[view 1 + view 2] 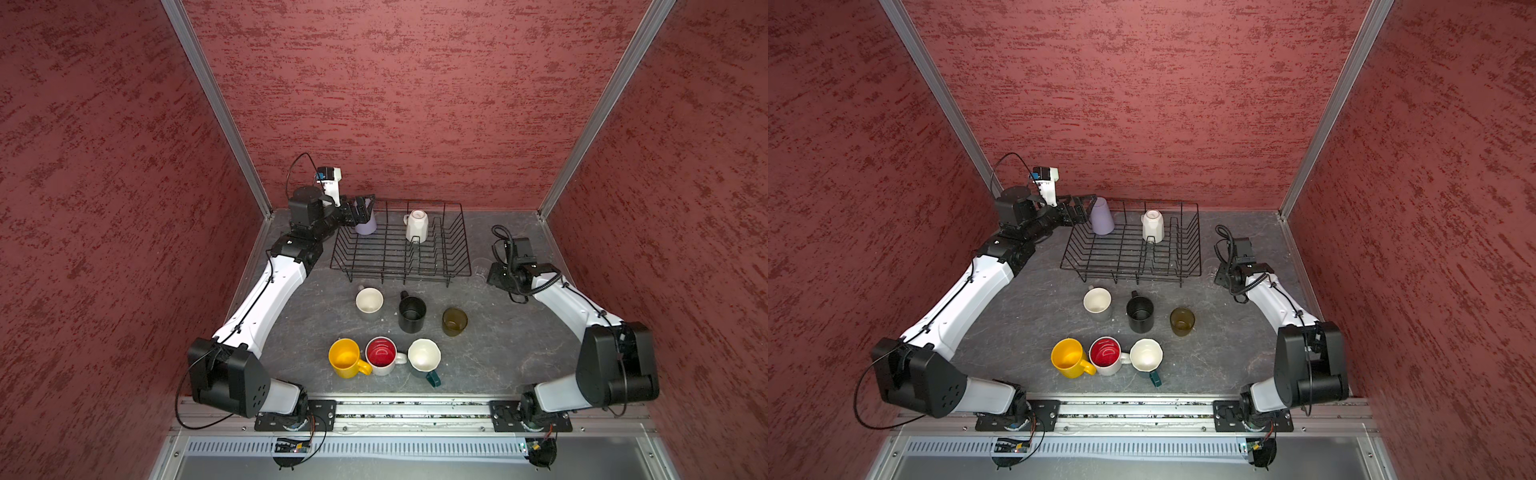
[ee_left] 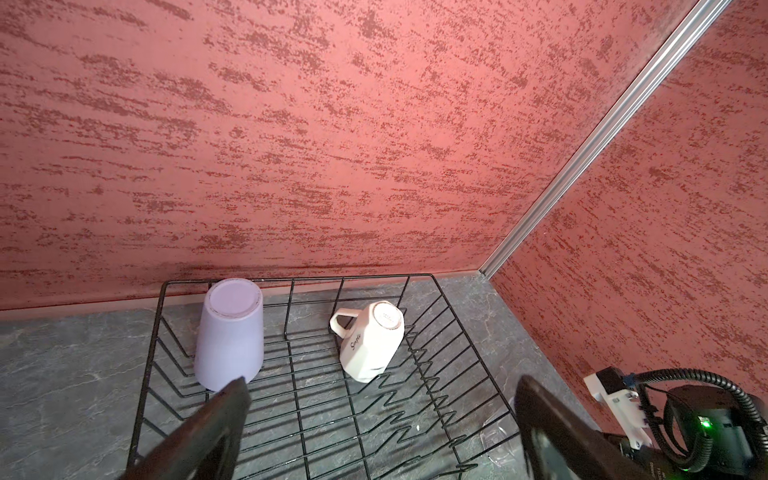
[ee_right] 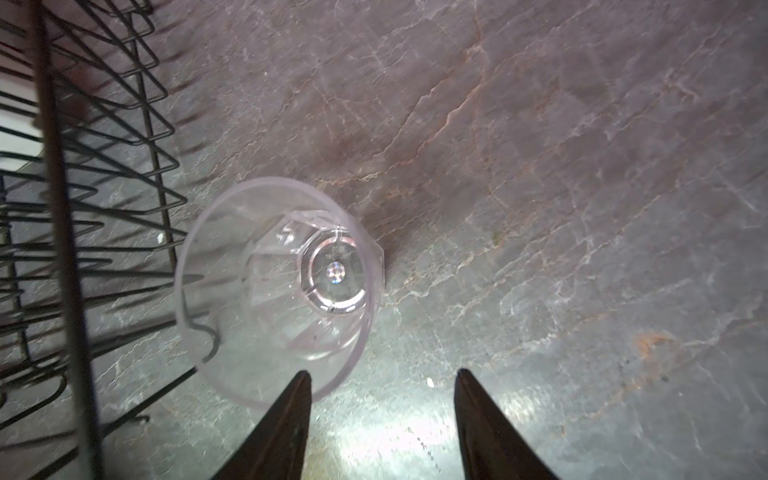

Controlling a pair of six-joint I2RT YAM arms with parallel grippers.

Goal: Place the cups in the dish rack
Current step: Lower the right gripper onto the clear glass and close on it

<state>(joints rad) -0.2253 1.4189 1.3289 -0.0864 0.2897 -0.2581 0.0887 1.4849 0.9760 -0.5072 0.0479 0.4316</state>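
The right pincer (image 3: 383,373) hangs half open and empty over the table (image 3: 582,208). The clear glass (image 3: 282,291) stands upright just beside the dish rack (image 1: 386,249), ahead of the pincer and off to one side, its rim at one fingertip (image 3: 301,386), not between the jaws. The left pincer (image 2: 381,379) is wide open and empty, next to the upturned lavender tumbler (image 2: 230,332) in a far corner of the rack. An upturned white faceted mug (image 2: 372,340) also sits in the rack. Six more cups (image 1: 412,312) stand on the table in front.
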